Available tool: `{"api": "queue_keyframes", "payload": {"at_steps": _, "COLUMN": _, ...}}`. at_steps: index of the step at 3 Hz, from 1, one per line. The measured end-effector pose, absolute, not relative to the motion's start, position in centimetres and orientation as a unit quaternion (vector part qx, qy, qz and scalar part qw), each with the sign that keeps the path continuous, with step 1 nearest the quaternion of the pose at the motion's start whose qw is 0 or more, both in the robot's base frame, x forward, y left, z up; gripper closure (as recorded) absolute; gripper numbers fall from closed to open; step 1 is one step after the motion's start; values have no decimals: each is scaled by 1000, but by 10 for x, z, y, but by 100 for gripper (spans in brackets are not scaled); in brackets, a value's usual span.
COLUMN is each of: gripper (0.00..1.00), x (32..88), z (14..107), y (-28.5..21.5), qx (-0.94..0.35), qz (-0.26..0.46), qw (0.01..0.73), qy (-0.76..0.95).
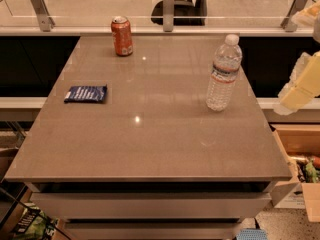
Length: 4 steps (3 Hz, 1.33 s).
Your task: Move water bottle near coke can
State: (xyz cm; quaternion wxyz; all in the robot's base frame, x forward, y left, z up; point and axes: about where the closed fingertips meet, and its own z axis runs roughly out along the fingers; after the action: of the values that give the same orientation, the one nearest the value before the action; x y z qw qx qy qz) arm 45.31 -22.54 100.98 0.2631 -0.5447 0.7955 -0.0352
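Observation:
The water bottle (pixel 224 73) stands upright on the right side of the grey-brown table (pixel 150 134); it is clear and ribbed, with a white cap and a white, blue and red label band. The coke can (pixel 122 36), orange-red with a silver top, stands upright near the table's far edge, left of centre, well apart from the bottle. My gripper is partly in the frame. Only a cream and pale yellow part of it shows at the right edge, beyond the table and to the right of the bottle.
A flat dark blue packet (pixel 86 93) lies on the left side of the table. A glass railing with metal posts (pixel 168 8) runs behind the far edge. Open cardboard boxes (pixel 300 159) stand on the floor to the right.

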Motion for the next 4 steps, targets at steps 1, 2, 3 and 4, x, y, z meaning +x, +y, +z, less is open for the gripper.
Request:
{"api": "queue_keyframes", "payload": {"at_steps": 1, "gripper": 0, "x": 462, "z": 1009, "y": -232, "qx": -517, "qz": -17, "qw": 291, "qy": 805}}
{"api": "queue_keyframes", "payload": {"at_steps": 2, "gripper": 0, "x": 471, "z": 1002, "y": -234, "qx": -493, "qz": 6, "qw": 323, "qy": 808}}
{"api": "queue_keyframes", "payload": {"at_steps": 3, "gripper": 0, "x": 477, "z": 994, "y": -231, "qx": -468, "qz": 29, "qw": 368, "qy": 803}}
{"api": "queue_keyframes", "payload": {"at_steps": 4, "gripper": 0, "x": 483, "z": 983, "y": -227, "qx": -434, "qz": 50, "qw": 423, "qy": 794}}
